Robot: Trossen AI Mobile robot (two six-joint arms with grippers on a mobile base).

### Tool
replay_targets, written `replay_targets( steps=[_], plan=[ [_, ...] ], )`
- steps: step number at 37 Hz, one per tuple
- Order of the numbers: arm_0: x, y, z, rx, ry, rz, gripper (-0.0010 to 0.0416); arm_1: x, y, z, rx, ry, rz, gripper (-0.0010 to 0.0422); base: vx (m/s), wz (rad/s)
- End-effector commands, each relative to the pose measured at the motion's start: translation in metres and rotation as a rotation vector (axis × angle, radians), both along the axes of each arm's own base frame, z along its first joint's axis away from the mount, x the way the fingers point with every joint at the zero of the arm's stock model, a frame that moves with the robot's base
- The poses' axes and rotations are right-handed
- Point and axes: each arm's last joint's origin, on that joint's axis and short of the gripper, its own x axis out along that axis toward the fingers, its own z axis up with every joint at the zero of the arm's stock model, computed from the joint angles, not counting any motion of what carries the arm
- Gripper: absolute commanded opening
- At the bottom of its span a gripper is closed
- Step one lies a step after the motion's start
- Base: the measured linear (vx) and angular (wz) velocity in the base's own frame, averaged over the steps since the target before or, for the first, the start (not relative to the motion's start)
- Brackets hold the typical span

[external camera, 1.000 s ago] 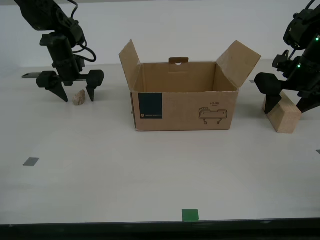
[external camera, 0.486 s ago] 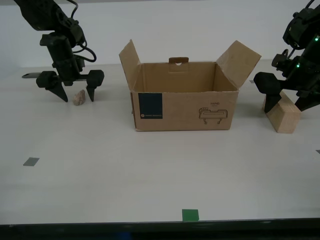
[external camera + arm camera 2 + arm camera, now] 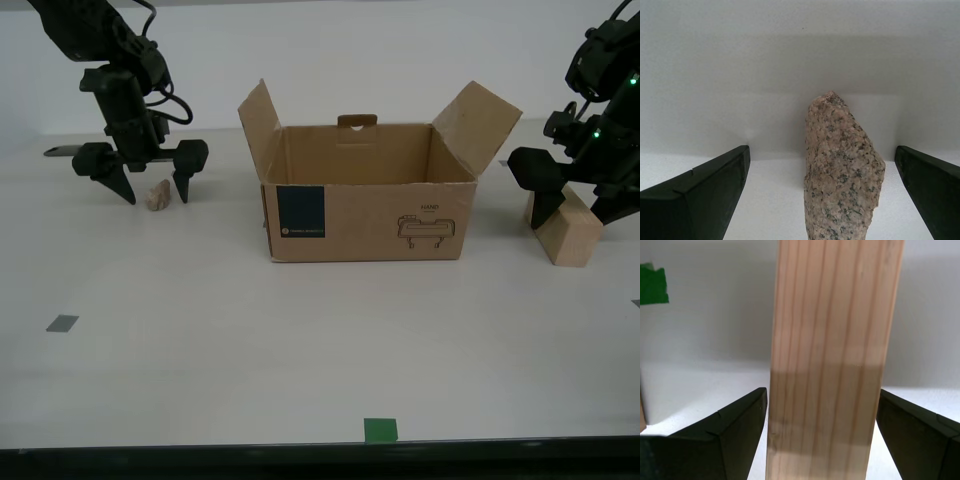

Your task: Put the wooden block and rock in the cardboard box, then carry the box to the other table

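The inside floor of the cardboard box (image 3: 365, 205) is hidden behind its front wall, and the arm at the exterior view's right is cut off by the frame edge. My second hand (image 3: 153, 190) points down at the counter (image 3: 300, 340) at the exterior view's left, fingers spread wide on either side of the rock (image 3: 157, 195) without touching it. My first hand (image 3: 578, 212) hangs open astride the wooden block (image 3: 568, 231), close on both sides, just beside the box.
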Motion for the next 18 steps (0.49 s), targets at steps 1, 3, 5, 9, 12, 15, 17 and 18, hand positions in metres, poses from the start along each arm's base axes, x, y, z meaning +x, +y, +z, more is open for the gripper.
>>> replay_targets(
  steps=[1,3,5,9,12,15,17,18],
  plan=[
    [-0.0004,0.0001,-0.0004,0.002,0.003,-0.002,0.0282,-0.0004,-0.0004,-0.0002,-0.003,0.004,0.004,0.0398,0.000,0.000],
    [-0.0004,0.0002,-0.0004,0.002,0.003,-0.002,0.0276,-0.0004,-0.0004,-0.0003,-0.003,0.005,0.004,0.0398,0.000,0.000],
    [-0.0003,0.0005,-0.0004,0.002,0.002,-0.002,0.0267,-0.0004,-0.0004,-0.0003,-0.003,0.005,0.004,0.0394,0.000,0.000],
    [-0.0002,0.0008,-0.0004,0.002,0.001,-0.001,0.0247,-0.0003,-0.0004,-0.0002,-0.003,0.004,0.004,0.0376,0.000,0.000],
    [-0.0001,0.0011,-0.0003,0.002,0.001,0.000,0.0231,-0.0004,-0.0004,-0.0002,-0.003,0.004,0.004,0.0354,0.000,0.000],
    [-0.0001,0.0013,-0.0003,0.002,0.000,0.001,0.0213,-0.0004,-0.0004,-0.0003,-0.003,0.005,0.004,0.0329,0.000,0.000],
    [-0.0002,0.0014,-0.0003,0.002,0.001,0.001,0.0198,-0.0004,-0.0004,-0.0002,-0.003,0.004,0.004,0.0312,0.000,0.000],
    [-0.0002,0.0014,-0.0004,0.002,0.001,0.001,0.0191,-0.0004,-0.0004,-0.0003,-0.003,0.005,0.004,0.0303,0.000,0.000]
  ],
)
